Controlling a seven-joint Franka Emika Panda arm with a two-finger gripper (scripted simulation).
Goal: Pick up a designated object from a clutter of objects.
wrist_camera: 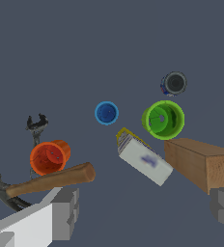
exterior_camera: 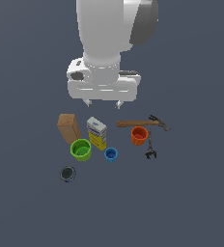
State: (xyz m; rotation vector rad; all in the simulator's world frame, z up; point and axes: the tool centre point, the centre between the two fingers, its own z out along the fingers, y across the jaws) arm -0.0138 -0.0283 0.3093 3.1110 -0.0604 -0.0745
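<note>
The small bright blue cup (exterior_camera: 111,154) stands upright on the dark floor between the green cup (exterior_camera: 81,149) and the orange cup (exterior_camera: 139,135); it shows in the wrist view (wrist_camera: 106,113) too. My gripper (exterior_camera: 103,103) hangs open and empty above and behind the clutter, well apart from the blue cup. Its two grey fingers (wrist_camera: 65,212) frame the wrist view's lower corners. The white-yellow-blue box (exterior_camera: 97,132) stands just behind the blue cup.
A brown block (exterior_camera: 68,128) stands behind the green cup. A wooden-handled hammer (exterior_camera: 142,123) lies behind the orange cup, a dark metal clamp (exterior_camera: 150,148) beside it. A dark round can (exterior_camera: 68,173) lies nearest the front, at the exterior view's left.
</note>
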